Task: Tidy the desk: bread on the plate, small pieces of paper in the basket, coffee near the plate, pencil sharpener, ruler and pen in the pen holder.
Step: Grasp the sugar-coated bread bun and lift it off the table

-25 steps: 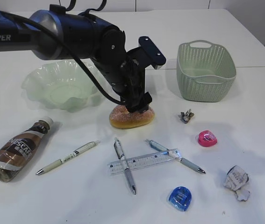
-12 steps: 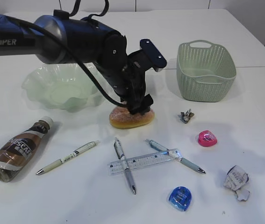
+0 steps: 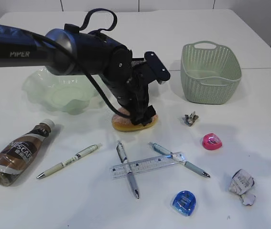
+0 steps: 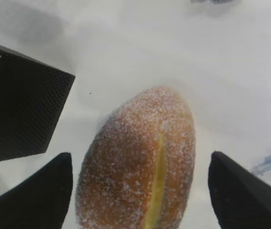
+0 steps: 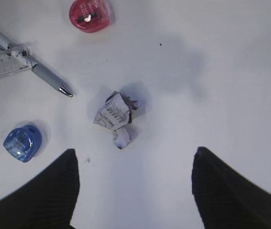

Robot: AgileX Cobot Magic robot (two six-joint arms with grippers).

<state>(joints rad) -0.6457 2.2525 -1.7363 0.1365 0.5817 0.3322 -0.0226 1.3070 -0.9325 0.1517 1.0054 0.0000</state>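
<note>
L hand [image 4: 140, 191] wide astride bread [image 4: 140, 157], fingertips in view; R hand [image 5: 133, 191] wide, mostly offscreen.

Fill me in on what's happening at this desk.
The left end effector is open, straddling the sugared bread, which sits on the desk, not yet on the green plate. The right end effector hovers open above the white paper wad. Pens, ruler, sharpeners and the lying coffee bottle remain scattered.
</note>
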